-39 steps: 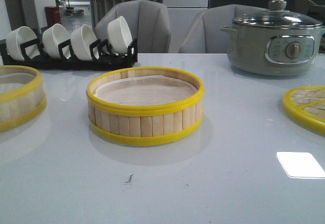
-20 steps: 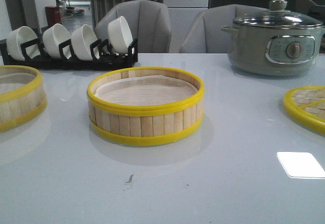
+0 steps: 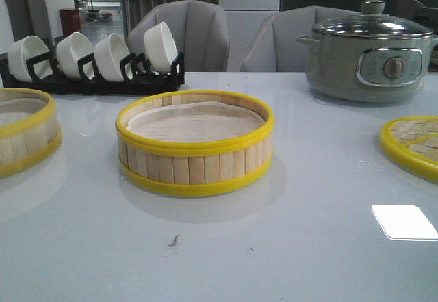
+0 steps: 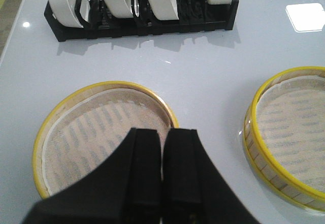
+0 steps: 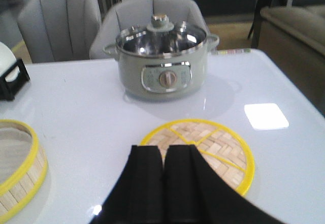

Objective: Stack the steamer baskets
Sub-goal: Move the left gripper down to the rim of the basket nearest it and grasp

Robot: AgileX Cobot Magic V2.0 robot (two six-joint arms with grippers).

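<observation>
One steamer basket (image 3: 195,144) with yellow rims and a white paper liner stands in the middle of the table. A second steamer basket (image 3: 24,131) sits at the left edge of the front view, partly cut off. In the left wrist view my left gripper (image 4: 162,135) is shut and empty, hanging above the near rim of the left basket (image 4: 86,137), with the middle basket (image 4: 289,132) off to one side. My right gripper (image 5: 163,150) is shut and empty above the flat woven lid (image 5: 213,150). Neither gripper shows in the front view.
A black rack (image 3: 96,79) with several white bowls stands at the back left. A grey-green electric pot (image 3: 369,55) with a glass lid sits at the back right. The woven lid (image 3: 414,144) lies at the right edge. Grey chairs stand behind the table.
</observation>
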